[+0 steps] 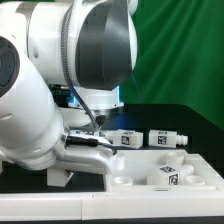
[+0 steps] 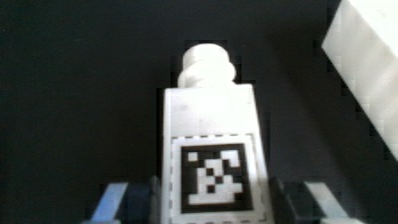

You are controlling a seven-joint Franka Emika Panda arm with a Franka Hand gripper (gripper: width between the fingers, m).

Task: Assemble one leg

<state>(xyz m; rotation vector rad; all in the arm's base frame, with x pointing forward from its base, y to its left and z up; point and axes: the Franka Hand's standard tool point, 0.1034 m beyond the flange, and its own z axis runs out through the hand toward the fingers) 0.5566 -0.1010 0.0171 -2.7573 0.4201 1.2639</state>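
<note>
The gripper (image 2: 217, 198) is standing partly closed. In the wrist view its 2 fingers (image 2: 118, 200) are showing on either side of the leg (image 2: 214, 125), and I am judging that they are already pinching it. The leg is lying flat on the black table (image 1: 205, 135), pointing lengthwise away from the gripper, with its tag (image 2: 214, 172) facing up and its peg end (image 2: 208, 65) at the far end. In the exterior view it is probably the white block showing under the gripper on the left, partly hidden by the arm, while two other legs are lying near the middle of the table. The large white panel (image 1: 205, 178) is lying along the near edge. Another white part (image 2: 365, 60) is showing beside the leg, but I cannot tell what it is. I am expecting the leg to be light, stiff and rather smooth, so it may be slipping under a weak grip. The 2 flat sides of the squarish body are offering the best hold, near the tag, leaving the narrow round peg free for its hole.
</note>
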